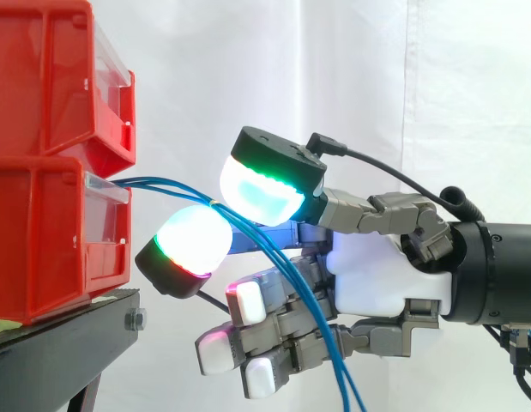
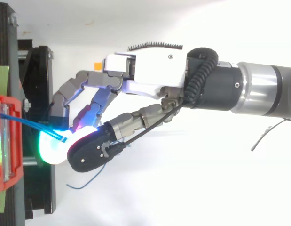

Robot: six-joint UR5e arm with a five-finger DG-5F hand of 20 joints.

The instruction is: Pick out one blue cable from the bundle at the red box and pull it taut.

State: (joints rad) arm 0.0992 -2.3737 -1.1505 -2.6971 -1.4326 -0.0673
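Observation:
Several thin blue cables (image 1: 162, 184) come out of the lower red bin (image 1: 51, 232) and run right, then hang down past my hand (image 1: 377, 275). Two glowing fingertips (image 1: 190, 240) close together on the bundle a short way from the bin, pinching blue cable between the pads. The stretch from bin to pinch is slack, bowing slightly upward before it bends down. My other fingers curl below the cables. From above, the blue cable (image 2: 27, 123) leaves the red bin (image 2: 4, 141) and ends at the green-glowing pad, with my hand (image 2: 154, 66) reaching in from the right.
A second red bin (image 1: 42, 77) is stacked on the lower one, both on a black stand (image 1: 59, 343). A loose blue cable end (image 2: 89, 181) trails below my hand. A thin grey wire (image 2: 265, 136) lies at the right. White curtain behind.

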